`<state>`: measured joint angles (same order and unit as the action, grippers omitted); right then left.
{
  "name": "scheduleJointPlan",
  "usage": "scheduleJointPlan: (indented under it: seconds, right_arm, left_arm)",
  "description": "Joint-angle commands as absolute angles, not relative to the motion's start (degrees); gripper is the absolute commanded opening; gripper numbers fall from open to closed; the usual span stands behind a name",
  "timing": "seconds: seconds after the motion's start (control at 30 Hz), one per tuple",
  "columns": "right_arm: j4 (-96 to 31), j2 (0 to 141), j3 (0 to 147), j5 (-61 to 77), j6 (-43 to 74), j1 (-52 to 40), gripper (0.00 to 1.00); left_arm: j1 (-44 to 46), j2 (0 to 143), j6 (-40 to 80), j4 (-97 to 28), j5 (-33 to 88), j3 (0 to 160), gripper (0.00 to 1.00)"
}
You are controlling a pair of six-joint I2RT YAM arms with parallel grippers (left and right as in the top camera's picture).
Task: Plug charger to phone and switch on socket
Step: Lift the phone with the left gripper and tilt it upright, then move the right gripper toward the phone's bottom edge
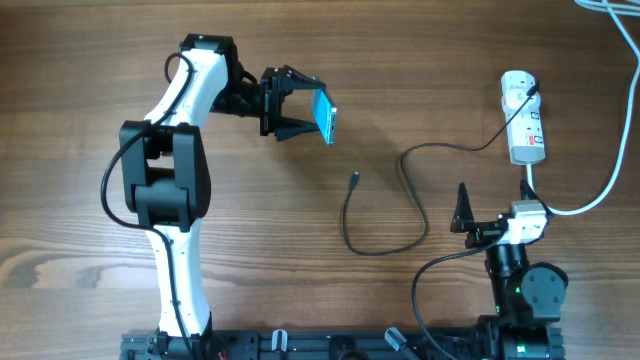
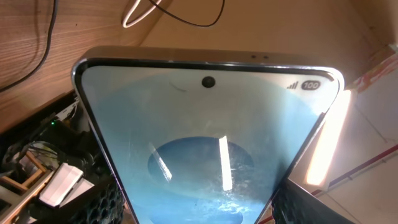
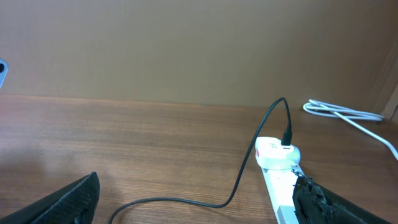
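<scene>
My left gripper (image 1: 312, 103) is shut on the phone (image 1: 324, 116), holding it on edge above the table at the upper middle, cyan screen facing left. In the left wrist view the phone (image 2: 205, 143) fills the frame between the fingers (image 2: 202, 214). The charger's black cable (image 1: 420, 225) loops across the table, its connector tip (image 1: 355, 180) lying free in the middle. Its other end is plugged into the white socket (image 1: 523, 130) at the far right. My right gripper (image 1: 463, 212) is open and empty, below the socket. In the right wrist view the gripper (image 3: 199, 202) faces the cable (image 3: 242, 180) and the socket (image 3: 277, 155).
A thick white cord (image 1: 600, 195) runs from the socket's near end out to the right edge, and it shows coiled in the right wrist view (image 3: 348, 115). The arm bases and a black rail (image 1: 330, 345) stand along the front edge.
</scene>
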<state>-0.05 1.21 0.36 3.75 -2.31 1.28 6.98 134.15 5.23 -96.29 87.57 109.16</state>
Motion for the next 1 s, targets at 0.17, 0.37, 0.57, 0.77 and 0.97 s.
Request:
scheduleJointPlan:
  seconds: [0.17, 0.37, 0.57, 0.77, 0.97]
  right_arm:
    - [0.12, 0.8, 0.3, 3.16, -3.01, 1.04, 1.0]
    - [1.45, 0.8, 0.3, 19.55, 24.38, 1.04, 1.0]
    - [4.64, 0.95, 0.3, 25.17, 54.92, 1.04, 1.0]
    - [13.8, 1.04, 6.13, 27.44, 43.77, 1.15, 1.0]
    - [-15.03, 10.2, 29.06, 13.28, 28.03, 1.15, 1.0]
  left_arm:
    - [6.85, 133.82, 5.8, -96.62, 90.39, 110.39, 0.72]
    - [6.85, 133.82, 5.8, -96.62, 90.37, 110.39, 0.72]
    - [6.85, 133.82, 5.8, -96.62, 90.39, 110.39, 0.72]
    - [6.85, 133.82, 5.78, -96.62, 90.37, 110.39, 0.72]
    - [6.85, 133.82, 5.78, -96.62, 90.37, 110.39, 0.72]
